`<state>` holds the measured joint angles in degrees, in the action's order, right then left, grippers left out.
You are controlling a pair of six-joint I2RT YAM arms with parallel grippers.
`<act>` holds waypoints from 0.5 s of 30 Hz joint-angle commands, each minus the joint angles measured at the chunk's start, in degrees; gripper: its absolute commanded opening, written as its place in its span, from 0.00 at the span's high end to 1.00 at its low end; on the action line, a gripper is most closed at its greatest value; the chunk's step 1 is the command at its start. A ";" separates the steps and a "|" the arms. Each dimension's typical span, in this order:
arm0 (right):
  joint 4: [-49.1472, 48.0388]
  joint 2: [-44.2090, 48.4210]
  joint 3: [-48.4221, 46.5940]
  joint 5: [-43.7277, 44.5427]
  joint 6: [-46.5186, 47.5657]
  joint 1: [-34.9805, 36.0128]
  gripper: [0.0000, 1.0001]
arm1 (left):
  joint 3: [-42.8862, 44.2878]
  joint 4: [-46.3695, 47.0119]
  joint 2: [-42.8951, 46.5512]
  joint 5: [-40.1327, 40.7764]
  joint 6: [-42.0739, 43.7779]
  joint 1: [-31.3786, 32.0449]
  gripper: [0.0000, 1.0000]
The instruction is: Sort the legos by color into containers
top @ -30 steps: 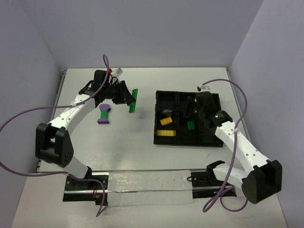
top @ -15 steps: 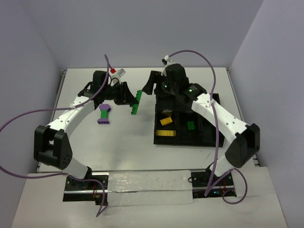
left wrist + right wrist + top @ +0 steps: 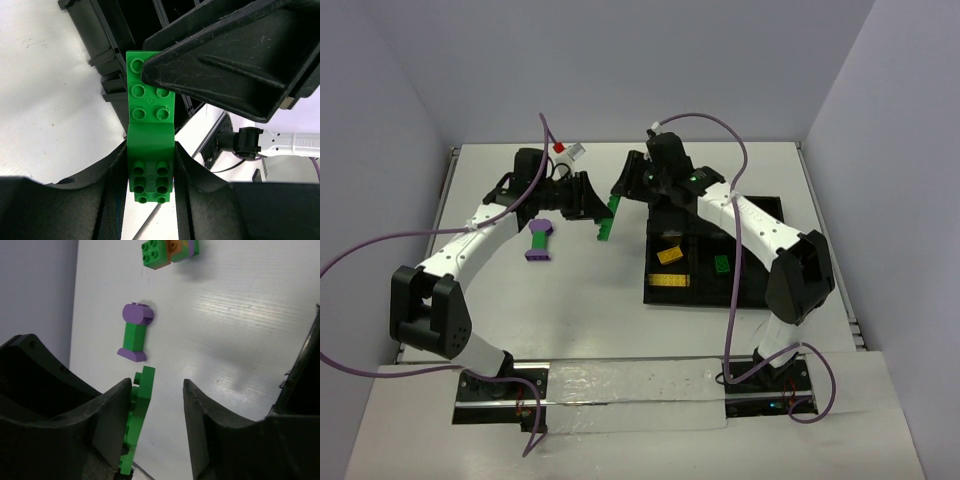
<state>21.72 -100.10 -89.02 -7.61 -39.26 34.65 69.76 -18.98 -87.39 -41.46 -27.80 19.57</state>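
Off to the left of the left gripper point(image 3: 592, 203), on the white table point(image 3: 520, 300): a purple-and-green cluster point(image 3: 540, 240), lying flat, near the fingers but apart from them. Further out past that cluster, as seen from the right wrist: a second cluster point(image 3: 170, 251) of green, orange and purple, well apart from both grippers.

Clamped between the left fingers point(image 3: 114, 192): a long green brick point(image 3: 150, 145), gripped by its smooth arched part, with the studded end sticking out ahead of the fingertips.

Directly ahead of the left gripper, over that studded end: the right gripper point(image 3: 157, 385), jaws apart and set around the brick's tip. Brick lying against the inner face of one finger point(image 3: 112, 415), with a clear gap to the other finger point(image 3: 210, 425). From the left wrist, part of the studs hidden under one black right finger point(image 3: 225, 65).

To the right of both grippers: the black tray point(image 3: 649, 262). In its near-left compartment, one yellow brick point(image 3: 669, 254) tilted and another point(image 3: 669, 281) lying flat. One compartment over to the right, a small green brick point(image 3: 721, 264). Across the tray's far compartments, the right arm point(image 3: 750, 215), covering whatever is inside them.
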 commanded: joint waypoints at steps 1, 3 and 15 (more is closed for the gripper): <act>-4.64 0.61 0.97 -2.12 -1.99 0.41 0.53 | 0.11 2.34 1.94 -0.85 0.70 0.12 1.00; -6.78 1.47 3.12 -3.15 -2.29 0.41 0.64 | 0.20 2.15 1.78 -0.32 0.73 0.17 1.00; -8.28 5.09 6.84 1.80 -0.73 0.41 1.00 | 0.29 1.84 1.88 -0.03 0.72 0.12 1.00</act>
<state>14.28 -98.69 -81.76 -9.82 -41.58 34.74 69.47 -19.05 -87.33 -41.04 -27.83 19.57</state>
